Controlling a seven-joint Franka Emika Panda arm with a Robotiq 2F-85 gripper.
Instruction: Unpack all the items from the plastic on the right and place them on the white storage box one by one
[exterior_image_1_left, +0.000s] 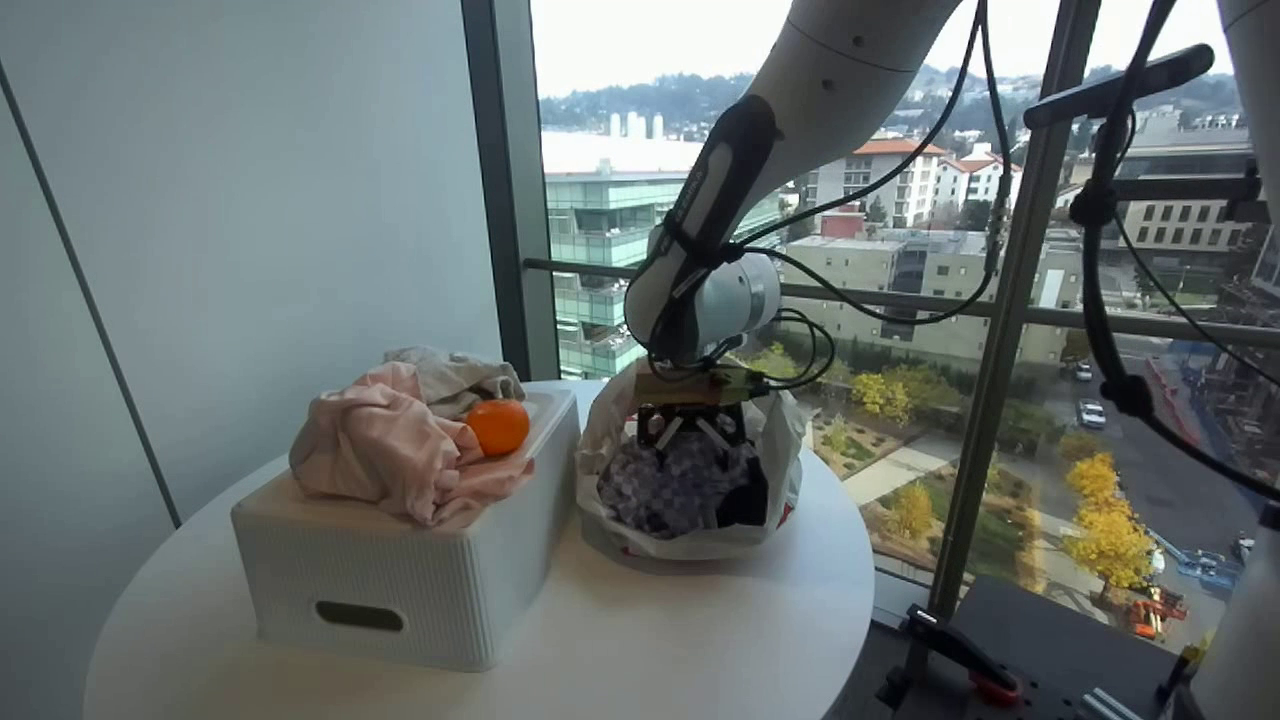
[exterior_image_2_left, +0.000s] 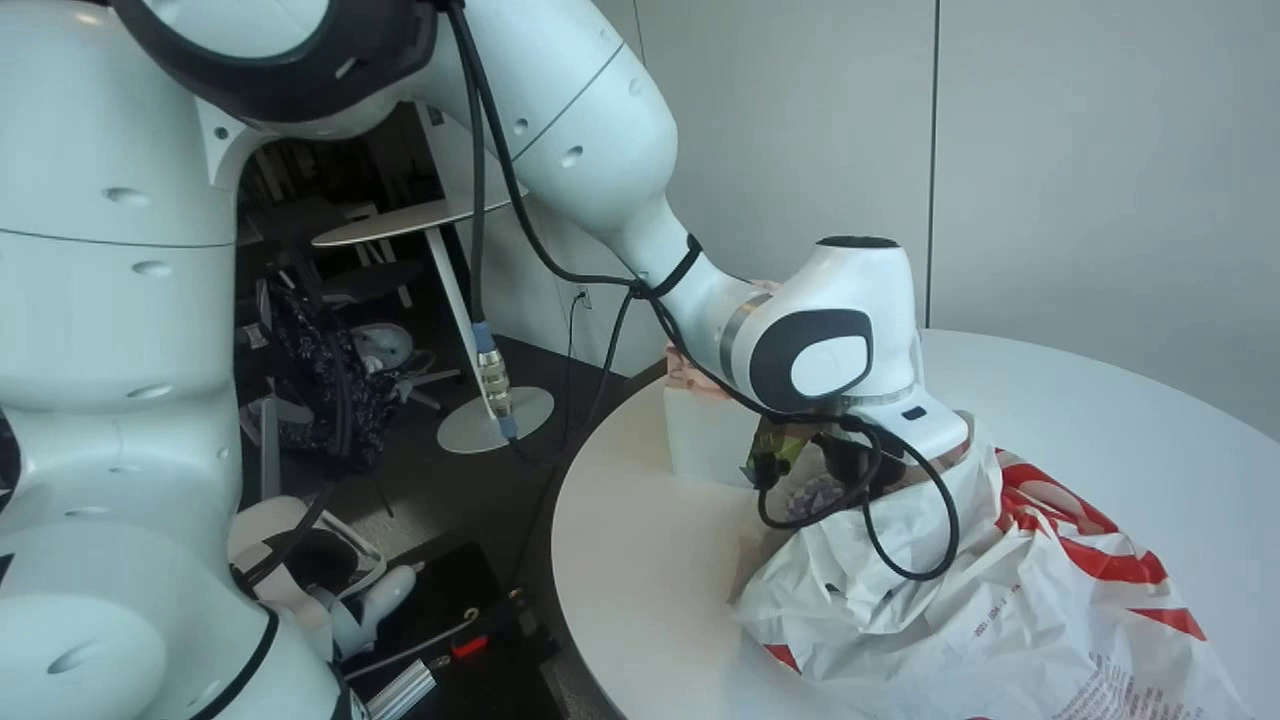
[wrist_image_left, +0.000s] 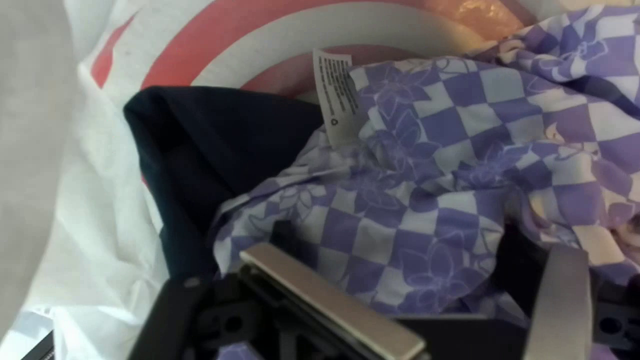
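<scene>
The white plastic bag (exterior_image_1_left: 690, 548) (exterior_image_2_left: 930, 630) (wrist_image_left: 105, 220) stands open on the table. Inside it are a purple-and-white checkered cloth with flowers (exterior_image_1_left: 655, 490) (wrist_image_left: 410, 220) and a dark navy cloth (exterior_image_1_left: 745, 500) (wrist_image_left: 235, 135). My gripper (exterior_image_1_left: 694, 458) (wrist_image_left: 405, 250) points down into the bag mouth. Its fingers are apart, with their tips at the checkered cloth; some cloth shows between them, not clamped. In an exterior view the wrist hides the fingers. The white storage box (exterior_image_1_left: 400, 570) (exterior_image_2_left: 705, 435) bears a pink cloth (exterior_image_1_left: 390, 440), a beige cloth (exterior_image_1_left: 450, 380) and an orange (exterior_image_1_left: 498, 428).
The round white table (exterior_image_1_left: 640, 640) (exterior_image_2_left: 640, 560) carries the box and bag. The bag's loose sheet (exterior_image_2_left: 1080, 600) spreads over the table. A shiny orange thing (wrist_image_left: 482, 17) shows at the wrist view's top edge. Cables (exterior_image_2_left: 940, 540) hang from the wrist over the bag.
</scene>
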